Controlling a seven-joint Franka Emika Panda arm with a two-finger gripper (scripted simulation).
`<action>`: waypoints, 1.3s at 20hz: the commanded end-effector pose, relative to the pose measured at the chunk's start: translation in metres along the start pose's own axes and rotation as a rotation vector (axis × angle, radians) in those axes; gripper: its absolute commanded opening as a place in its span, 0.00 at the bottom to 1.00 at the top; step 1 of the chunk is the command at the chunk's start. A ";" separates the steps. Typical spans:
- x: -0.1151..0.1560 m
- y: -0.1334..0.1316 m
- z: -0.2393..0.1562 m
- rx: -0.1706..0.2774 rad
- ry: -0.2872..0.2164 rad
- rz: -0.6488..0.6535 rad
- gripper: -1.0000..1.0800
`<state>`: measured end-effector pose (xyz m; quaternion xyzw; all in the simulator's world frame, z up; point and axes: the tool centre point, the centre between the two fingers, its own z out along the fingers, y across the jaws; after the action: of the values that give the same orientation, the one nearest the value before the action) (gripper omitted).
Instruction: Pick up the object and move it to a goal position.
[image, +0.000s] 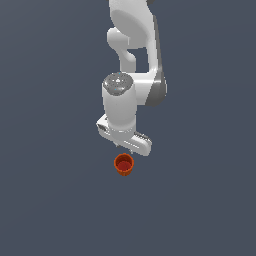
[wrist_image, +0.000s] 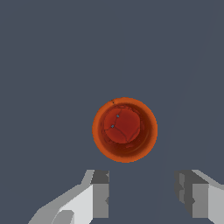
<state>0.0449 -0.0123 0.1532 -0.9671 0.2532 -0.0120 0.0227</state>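
The object is a small orange-red round cup (image: 124, 164) with a darker red inside. It stands upright on the dark grey floor. My white gripper (image: 123, 148) hangs just above it, pointing down, and does not touch it. In the wrist view I look straight down into the cup (wrist_image: 125, 129). The gripper (wrist_image: 142, 186) is open and empty there. Its two fingers (wrist_image: 100, 192) stand wide apart, and the cup lies beyond their tips, not between them. The gap between the fingers is wider than the cup.
The plain dark grey floor (image: 50, 200) fills both views. The white arm (image: 132, 45) rises behind the gripper towards the top of the exterior view. No other objects show.
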 end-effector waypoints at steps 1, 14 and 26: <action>0.005 -0.001 0.004 0.003 -0.001 0.077 0.62; 0.029 -0.007 0.024 0.018 -0.005 0.460 0.62; 0.049 -0.014 0.043 0.029 -0.008 0.797 0.62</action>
<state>0.0931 -0.0225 0.1136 -0.8048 0.5922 -0.0023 0.0395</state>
